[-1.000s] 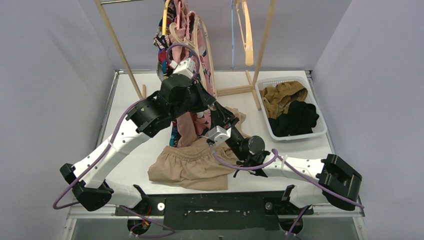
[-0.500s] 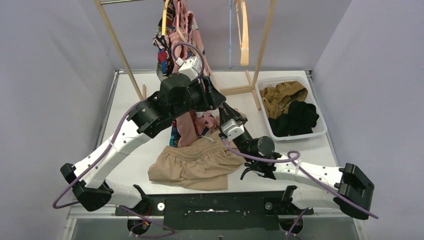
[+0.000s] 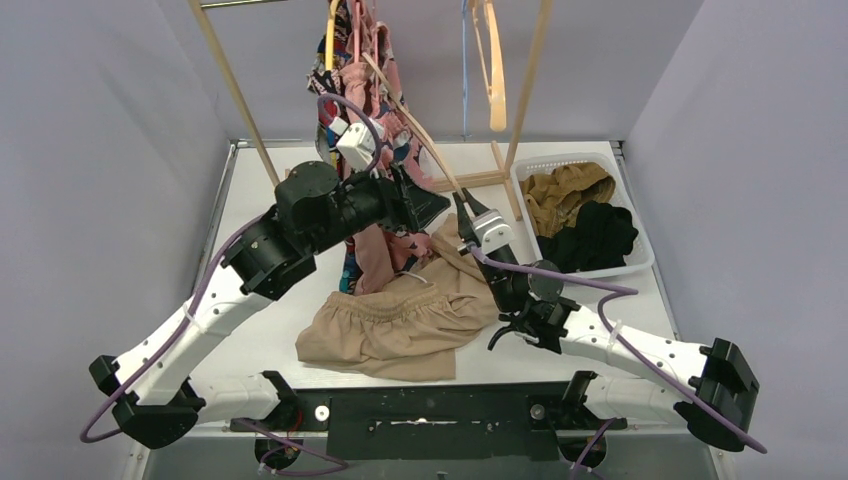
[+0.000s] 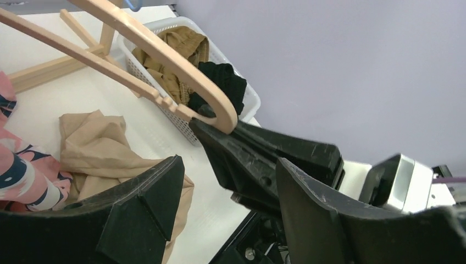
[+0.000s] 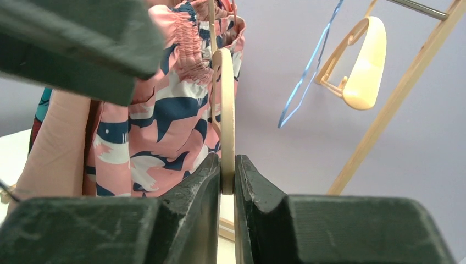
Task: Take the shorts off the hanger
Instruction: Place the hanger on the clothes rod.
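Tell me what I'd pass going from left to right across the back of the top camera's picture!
wooden rack pole → hanging shorts → empty cream hanger → white basket

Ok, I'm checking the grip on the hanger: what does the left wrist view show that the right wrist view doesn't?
Left wrist only: the white basket holding mustard shorts and black shorts, and the beige shorts on the table. Right wrist only: an empty cream hanger on the rack. Both: the blue hanger, the wooden hanger pinched in the right gripper, and the pink print shorts.
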### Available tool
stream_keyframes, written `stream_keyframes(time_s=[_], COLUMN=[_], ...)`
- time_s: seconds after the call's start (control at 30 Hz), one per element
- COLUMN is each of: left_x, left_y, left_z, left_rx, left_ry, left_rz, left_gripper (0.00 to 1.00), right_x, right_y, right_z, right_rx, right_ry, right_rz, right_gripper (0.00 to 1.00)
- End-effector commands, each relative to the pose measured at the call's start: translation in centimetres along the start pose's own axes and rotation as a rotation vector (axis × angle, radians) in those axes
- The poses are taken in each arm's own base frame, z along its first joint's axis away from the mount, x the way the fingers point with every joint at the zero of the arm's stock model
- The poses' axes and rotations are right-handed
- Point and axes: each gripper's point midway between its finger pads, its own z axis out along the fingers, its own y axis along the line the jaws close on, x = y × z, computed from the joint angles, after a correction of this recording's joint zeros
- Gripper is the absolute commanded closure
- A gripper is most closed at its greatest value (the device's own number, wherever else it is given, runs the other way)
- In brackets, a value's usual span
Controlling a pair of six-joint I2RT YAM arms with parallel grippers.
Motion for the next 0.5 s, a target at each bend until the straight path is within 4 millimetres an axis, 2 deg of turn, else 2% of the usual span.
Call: stream_keyframes(time_s=[0.0, 0.17, 0.27, 0.33, 0.47], left_x=[-0.1, 4.5, 6.3, 6.8, 6.2], left_y=[-1.4, 2.2, 3.3, 3.7, 3.4], left_z=[-1.6, -2.7, -3.6, -3.8, -3.6], left_rx=[0.105, 0.045, 0.041, 0.041, 0.064], left_ry=[-0.03, 0.055, 0.076, 0.077, 0.03], left_rz=[0.063, 0.085, 0.086, 0.087, 0.09], left_gripper=[0.39, 0.44, 0.47, 0.47, 0.5], right_x=[-3.9, -6.4, -8.0, -8.8, -10.1], right_y=[-2.7, -4.4, -5.5, -5.7, -6.0], right_z=[1.1, 1.5, 1.6, 1.8, 2.0], right_rx=[0.101, 0.161, 0.192, 0.195, 0.198], right_ry=[-0.077, -0.127, -0.163, -0.178, -0.211], right_rz=[0.077, 0.075, 0.078, 0.077, 0.092], right_gripper=[1.0, 1.0, 1.0, 1.0, 1.0])
